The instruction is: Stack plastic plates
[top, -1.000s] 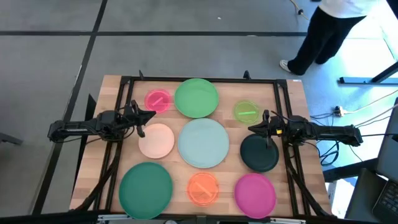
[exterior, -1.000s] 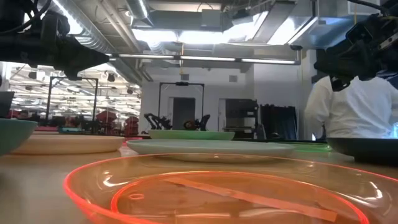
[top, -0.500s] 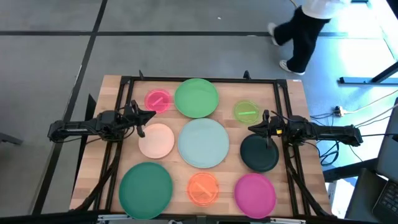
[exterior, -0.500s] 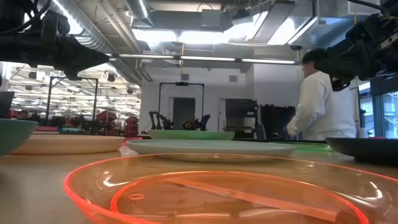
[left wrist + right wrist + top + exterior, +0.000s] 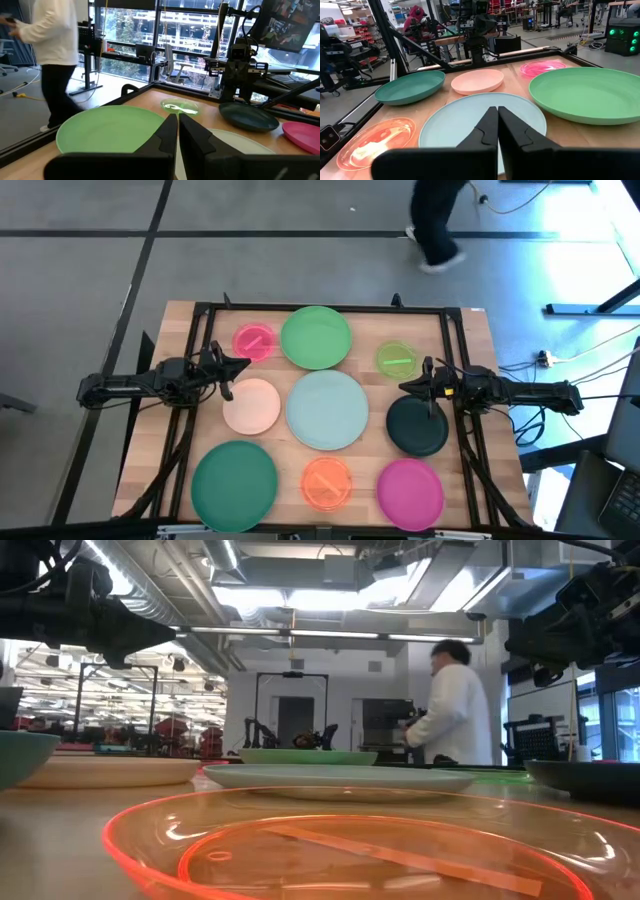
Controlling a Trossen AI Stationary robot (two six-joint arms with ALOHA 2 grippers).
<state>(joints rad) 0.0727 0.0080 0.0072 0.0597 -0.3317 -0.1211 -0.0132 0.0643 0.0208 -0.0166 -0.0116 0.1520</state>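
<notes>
Nine plastic plates are laid out singly on the counter (image 5: 470, 360), and none is seen resting on another, so the stacking is judged not yet begun.

On the left side, the small translucent pink plate (image 5: 253, 340) lies at the far edge, the medium peach plate (image 5: 251, 406) near the middle, and the large teal plate (image 5: 234, 478) at the near edge. The left end effector (image 5: 228, 370) is held above the counter just beside the peach plate's far rim; its fingers are pressed together and nothing is gripped, as the left wrist view shows.

Down the centre, the large green plate (image 5: 316, 337) is set farthest, the large pale mint plate (image 5: 327, 410) in the middle, and the small orange plate (image 5: 325, 483) nearest.

On the right side, the small lime plate (image 5: 397, 359), the medium blackish-green plate (image 5: 417, 427) and the medium magenta plate (image 5: 410, 491) are found in the same far-to-near order. The right end effector (image 5: 412, 387) is poised over the far rim of the blackish-green plate, likewise clenched and empty.

All nine plates are therefore left to be gathered, presumably by size. A person (image 5: 448, 705) is seen in the room beyond the counter.
</notes>
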